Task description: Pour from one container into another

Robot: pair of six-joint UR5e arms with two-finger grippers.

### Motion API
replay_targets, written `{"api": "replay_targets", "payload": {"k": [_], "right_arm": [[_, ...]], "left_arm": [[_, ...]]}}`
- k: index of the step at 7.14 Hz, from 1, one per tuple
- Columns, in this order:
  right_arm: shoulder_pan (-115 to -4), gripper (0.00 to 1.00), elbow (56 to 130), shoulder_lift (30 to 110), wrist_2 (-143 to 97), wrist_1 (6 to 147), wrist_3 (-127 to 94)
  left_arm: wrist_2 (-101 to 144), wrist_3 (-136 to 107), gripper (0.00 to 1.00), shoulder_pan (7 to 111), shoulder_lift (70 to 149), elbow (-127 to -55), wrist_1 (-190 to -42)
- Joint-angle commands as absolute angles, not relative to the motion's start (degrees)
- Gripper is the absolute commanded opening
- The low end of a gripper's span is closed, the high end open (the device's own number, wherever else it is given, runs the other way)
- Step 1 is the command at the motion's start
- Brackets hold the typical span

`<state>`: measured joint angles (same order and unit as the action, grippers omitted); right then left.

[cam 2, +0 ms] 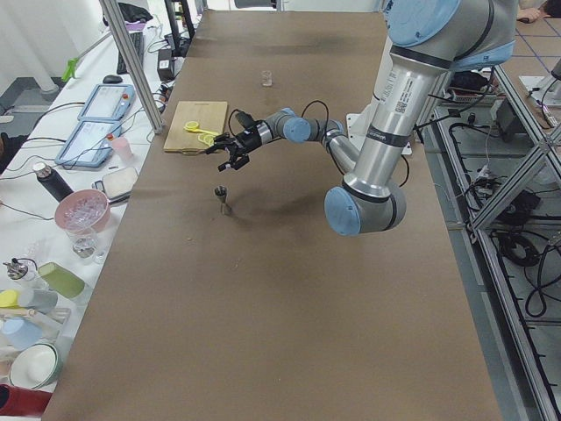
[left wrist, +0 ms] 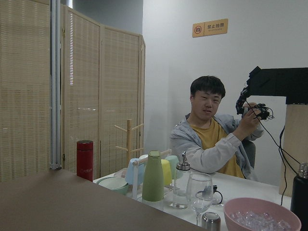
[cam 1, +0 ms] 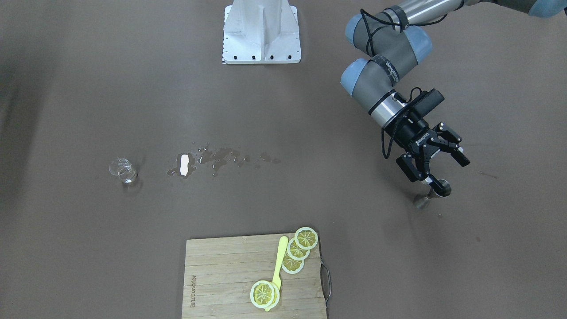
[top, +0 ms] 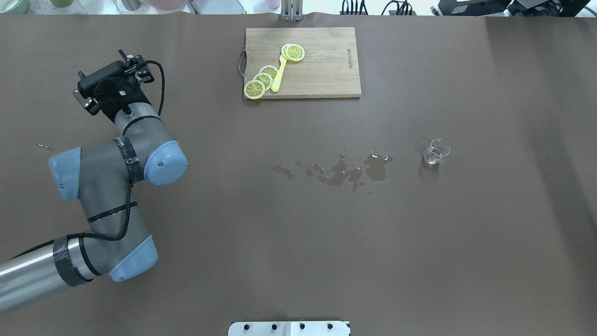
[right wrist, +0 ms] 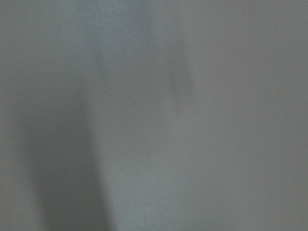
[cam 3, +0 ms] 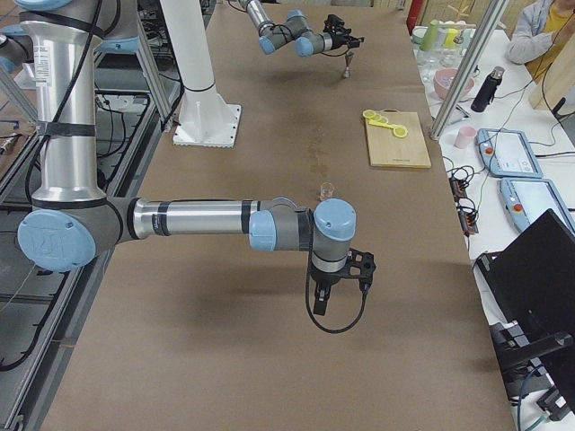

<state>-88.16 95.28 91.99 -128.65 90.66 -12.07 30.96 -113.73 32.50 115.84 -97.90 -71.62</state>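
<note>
Left end effector [cam 1: 439, 170] spread wide, gripping nothing, just above the small steel hourglass jigger [cam 1: 433, 191]. The jigger stands upright on the brown bench [cam 1: 310, 133], long axis vertical, mouth up. From the operators' side, the clear drinking glass sits well off at 9 o'clock, wet spill [cam 1: 221, 156] between. Right end effector [cam 3: 341, 274]: spread wide.

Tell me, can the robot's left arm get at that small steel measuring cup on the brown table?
Probably yes: the left gripper hangs open close above the small steel hourglass-shaped measuring cup, which stands upright and alone, with nothing between them.
</note>
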Motion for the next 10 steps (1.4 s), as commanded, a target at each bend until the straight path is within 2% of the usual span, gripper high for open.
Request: {"api": "replay_targets", "payload": {"k": [1, 10], "right_arm": [[-88.15, 1.00, 95.54, 92.02, -128.67, 90.70, -12.04], [-88.15, 1.00, 96.24, 91.85, -128.23, 90.70, -12.48]], "left_arm": [[31.38, -111.10, 0.99, 33.48, 116.28, -97.21, -74.96], [31.29, -93.78, 0.99, 37.17, 116.46, -94.49, -89.10]]}}
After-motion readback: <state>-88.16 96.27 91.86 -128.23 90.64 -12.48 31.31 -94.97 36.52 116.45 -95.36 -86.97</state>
